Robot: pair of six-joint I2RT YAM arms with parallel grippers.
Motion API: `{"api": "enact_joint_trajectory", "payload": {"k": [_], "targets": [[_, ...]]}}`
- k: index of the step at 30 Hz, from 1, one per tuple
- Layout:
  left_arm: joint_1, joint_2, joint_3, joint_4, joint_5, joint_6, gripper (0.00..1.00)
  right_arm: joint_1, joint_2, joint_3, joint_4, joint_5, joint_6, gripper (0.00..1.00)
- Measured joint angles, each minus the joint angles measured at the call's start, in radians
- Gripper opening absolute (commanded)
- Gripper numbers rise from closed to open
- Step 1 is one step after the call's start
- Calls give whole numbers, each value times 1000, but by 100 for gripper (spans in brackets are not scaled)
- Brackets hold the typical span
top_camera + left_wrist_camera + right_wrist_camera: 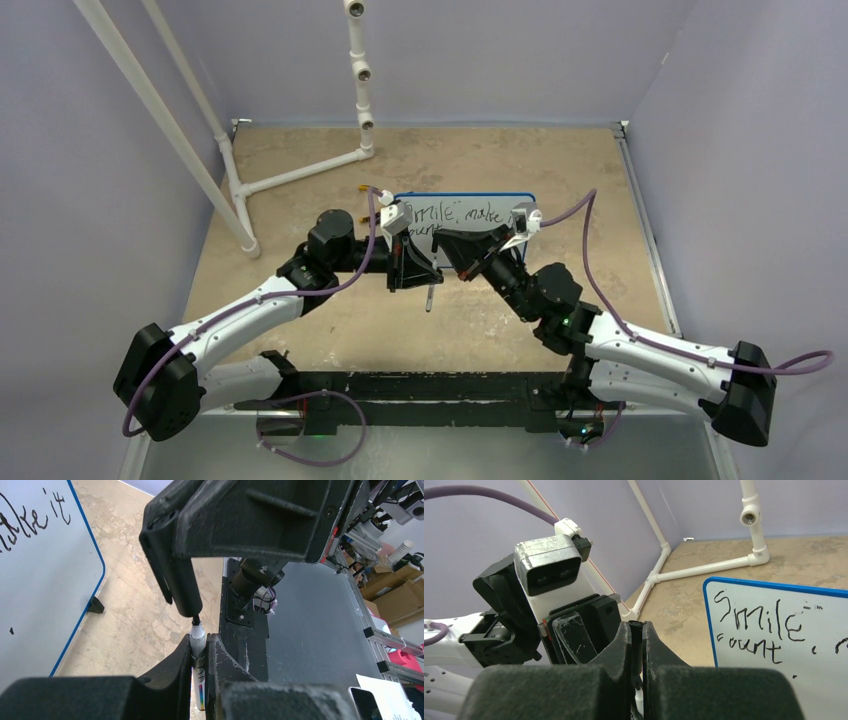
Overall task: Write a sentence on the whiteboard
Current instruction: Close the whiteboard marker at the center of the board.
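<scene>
Soft, even light, faint shadows, near foreground blurred in both wrist views.

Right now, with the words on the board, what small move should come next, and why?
Probably push the right gripper along the marker to seat what looks like its cap: the left gripper clamps the marker, the two meet at its tip, and the sentence looks finished.

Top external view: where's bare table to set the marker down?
Bare: table right of the whiteboard; near middle ahead of the base rail. Crowded: before the whiteboard, where the left end effector meets the right end effector.
</scene>
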Motion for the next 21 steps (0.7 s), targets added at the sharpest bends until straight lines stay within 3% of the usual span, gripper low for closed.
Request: {"api": "enact_joint_trajectory", "payload": {"k": [21], "targets": [[0, 0, 2, 8, -1, -14, 0, 0, 4, 0, -3, -2, -11, 0]]}}
